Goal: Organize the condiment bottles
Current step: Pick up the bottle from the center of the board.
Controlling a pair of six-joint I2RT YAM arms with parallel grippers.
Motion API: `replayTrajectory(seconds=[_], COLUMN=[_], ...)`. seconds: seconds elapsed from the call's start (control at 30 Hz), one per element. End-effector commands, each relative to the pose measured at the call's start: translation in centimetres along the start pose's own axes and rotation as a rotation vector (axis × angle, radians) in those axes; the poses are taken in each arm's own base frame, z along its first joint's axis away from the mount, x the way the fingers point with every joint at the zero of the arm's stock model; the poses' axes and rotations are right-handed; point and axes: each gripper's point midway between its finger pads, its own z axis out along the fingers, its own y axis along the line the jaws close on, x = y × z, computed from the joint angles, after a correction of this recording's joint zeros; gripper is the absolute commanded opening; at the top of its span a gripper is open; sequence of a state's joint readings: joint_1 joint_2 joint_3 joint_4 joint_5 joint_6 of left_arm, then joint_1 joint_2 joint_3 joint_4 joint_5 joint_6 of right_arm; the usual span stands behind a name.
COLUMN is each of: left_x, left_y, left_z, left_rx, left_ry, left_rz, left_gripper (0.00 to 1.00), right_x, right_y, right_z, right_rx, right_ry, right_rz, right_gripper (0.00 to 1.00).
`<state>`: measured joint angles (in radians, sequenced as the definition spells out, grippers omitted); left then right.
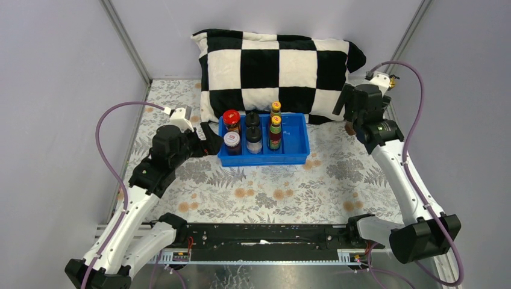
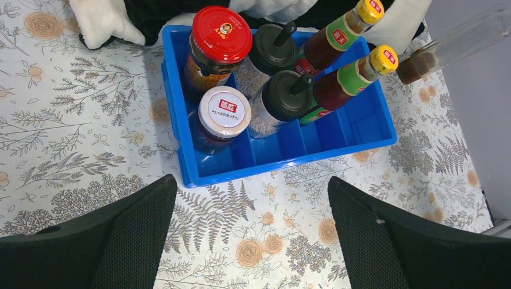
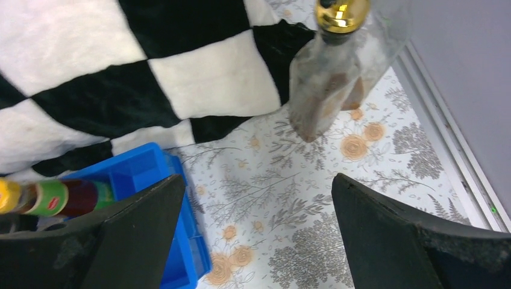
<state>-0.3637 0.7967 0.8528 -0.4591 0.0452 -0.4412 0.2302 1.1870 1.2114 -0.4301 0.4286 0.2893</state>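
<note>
No wording can be made out anywhere, only small marks. The white-lidded jar (image 2: 224,111), at the near left corner of the blue tray (image 2: 283,161), has a red rectangle with white characters on its lid, too blurred to read, and the red-lidded jar (image 2: 221,33) at the far left corner has a small round picture on its lid. The far sauce bottle (image 2: 337,39) and near sauce bottle (image 2: 349,79) each carry a red mark on the yellow cap and a red patch with white characters on the green neck band, also unreadable.

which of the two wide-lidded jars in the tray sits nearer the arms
The white-lidded jar, at the left end of the blue tray; the red-lidded jar stands behind it, toward the pillow.
</note>
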Motion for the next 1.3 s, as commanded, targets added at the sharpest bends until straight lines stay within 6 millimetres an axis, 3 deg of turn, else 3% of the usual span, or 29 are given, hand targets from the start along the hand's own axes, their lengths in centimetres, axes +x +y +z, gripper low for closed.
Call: replayTrajectory(seconds=[0.0, 0.53, 0.83, 1.07, 1.27], left_x=[-0.9, -1.2, -1.5, -1.5, -1.4], left_y=[-0.5, -0.8, -1.2, -1.5, -1.8], left_z=[-0.3, -0.8, -1.4, -1.5, -1.6], left_rx=[0.022, 0.039, 0.057, 0.075, 0.096], left_ry=[-0.032, -0.047, -0.064, -0.063, -0.060], left_rz=[0.023, 0.024, 0.022, 0.026, 0.027], left_gripper=[0.99, 0.99, 0.99, 0.99, 0.99], right_x=[0.2, 0.8, 0.9, -0.4, -2.0], right_y=[-2.1, -3.6, -3.8, -3.4, -4.7], right_z=[1.2, 2.9, 5.0, 7.0, 7.9], right_rx=[0.063, 0.133, 0.186, 0.221, 0.330], right_ry=[0.012, 0.034, 0.046, 0.022, -0.043], right_rz=[0.047, 0.046, 0.052, 0.054, 0.073], right_gripper=[1.00, 1.00, 1.00, 1.00, 1.00])
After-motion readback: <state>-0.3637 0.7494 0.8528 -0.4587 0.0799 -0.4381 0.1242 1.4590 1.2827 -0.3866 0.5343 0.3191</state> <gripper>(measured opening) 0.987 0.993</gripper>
